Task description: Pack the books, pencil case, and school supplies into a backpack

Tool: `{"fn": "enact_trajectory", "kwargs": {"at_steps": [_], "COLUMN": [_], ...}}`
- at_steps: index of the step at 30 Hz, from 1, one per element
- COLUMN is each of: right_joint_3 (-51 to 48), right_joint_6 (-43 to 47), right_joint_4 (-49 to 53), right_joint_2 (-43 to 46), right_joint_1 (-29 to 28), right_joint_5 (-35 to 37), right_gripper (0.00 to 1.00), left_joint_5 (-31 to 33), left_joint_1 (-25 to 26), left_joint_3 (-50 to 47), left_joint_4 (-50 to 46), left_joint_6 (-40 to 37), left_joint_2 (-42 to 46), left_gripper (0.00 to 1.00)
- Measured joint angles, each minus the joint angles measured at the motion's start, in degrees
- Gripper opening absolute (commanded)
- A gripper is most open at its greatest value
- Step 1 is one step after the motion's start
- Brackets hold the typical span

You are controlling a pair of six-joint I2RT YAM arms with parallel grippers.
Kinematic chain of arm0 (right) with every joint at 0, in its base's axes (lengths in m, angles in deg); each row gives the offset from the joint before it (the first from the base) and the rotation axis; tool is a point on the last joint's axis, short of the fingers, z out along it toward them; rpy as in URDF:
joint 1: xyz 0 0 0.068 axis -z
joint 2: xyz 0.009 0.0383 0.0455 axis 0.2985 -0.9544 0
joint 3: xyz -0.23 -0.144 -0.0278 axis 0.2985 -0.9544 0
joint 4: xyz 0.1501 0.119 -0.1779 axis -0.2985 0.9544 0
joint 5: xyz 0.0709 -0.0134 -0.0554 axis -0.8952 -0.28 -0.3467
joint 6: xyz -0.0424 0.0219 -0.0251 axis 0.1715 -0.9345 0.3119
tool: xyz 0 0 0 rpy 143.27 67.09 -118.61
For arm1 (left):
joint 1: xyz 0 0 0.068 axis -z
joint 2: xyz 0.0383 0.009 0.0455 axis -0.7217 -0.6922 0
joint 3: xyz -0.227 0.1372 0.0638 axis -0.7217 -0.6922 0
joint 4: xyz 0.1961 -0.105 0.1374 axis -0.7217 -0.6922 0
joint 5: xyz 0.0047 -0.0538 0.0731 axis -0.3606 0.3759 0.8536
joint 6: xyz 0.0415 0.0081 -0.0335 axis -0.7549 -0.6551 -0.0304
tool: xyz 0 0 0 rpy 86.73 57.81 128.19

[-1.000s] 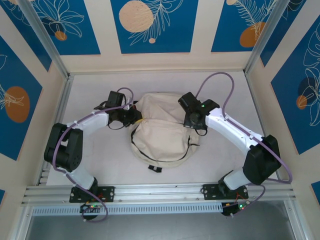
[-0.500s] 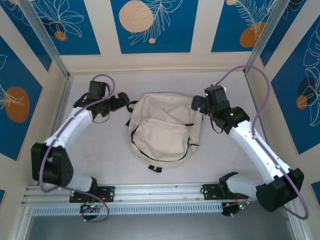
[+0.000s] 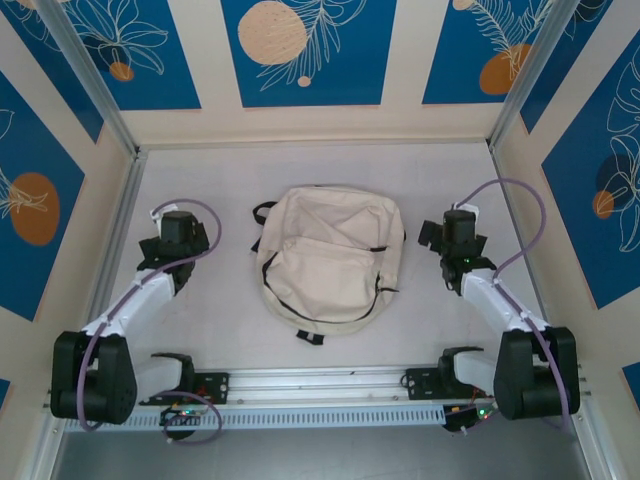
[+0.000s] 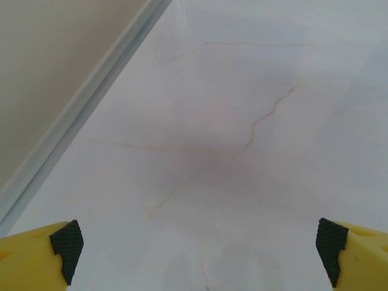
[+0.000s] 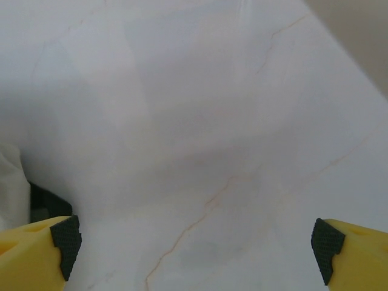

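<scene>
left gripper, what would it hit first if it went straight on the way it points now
Probably the table: the left gripper tilts down toward it, and nothing else shows in that line.

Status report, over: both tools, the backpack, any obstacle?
Left tool open, empty. Right tool open, empty. Backpack lies flat on table, neither tool touching it. No obstacle seen.

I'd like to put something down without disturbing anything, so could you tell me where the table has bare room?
The table is bare along the back wall beyond the backpack, and in the near strip between it and the front rail. Side gaps are narrower: the open left gripper and open right gripper flank it.
</scene>
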Motion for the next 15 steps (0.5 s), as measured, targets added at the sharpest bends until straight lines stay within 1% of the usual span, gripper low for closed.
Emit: {"fn": "enact_trajectory", "kwargs": {"at_steps": [3, 6, 8, 15], "right_joint_3": [-3.32, -5.95, -7.23, -9.31], "right_joint_6": [1.95, 3.52, 4.44, 7.28], "right_joint_4": [-7.69, -15.72, -20.26, -32.81], "right_joint_2": [-2.49, -4.13, -5.14, -9.29], "right_joint_1": [-0.02, -0.04, -0.02, -0.02], "right_joint_5": [-2.01, -4.76, -7.21, -14.60], "right_gripper": [0.99, 0.99, 0.99, 0.99], "left_joint_5": [-1.68, -6.49, -9.53, -19.19], "left_joint_1": [-0.70, -0.92, -0.92, -1.62], "left_joint_3": [-2.19, -5.62, -7.67, -11.32], "left_joint_4": [6.93, 16.06, 20.35, 33.18], "left_joint_6": [-4.66, -9.14, -11.23, -15.04], "left_joint_2": [-2.43, -4.83, -6.43, -8.76], "left_gripper": [1.00, 1.00, 1.00, 1.00]}}
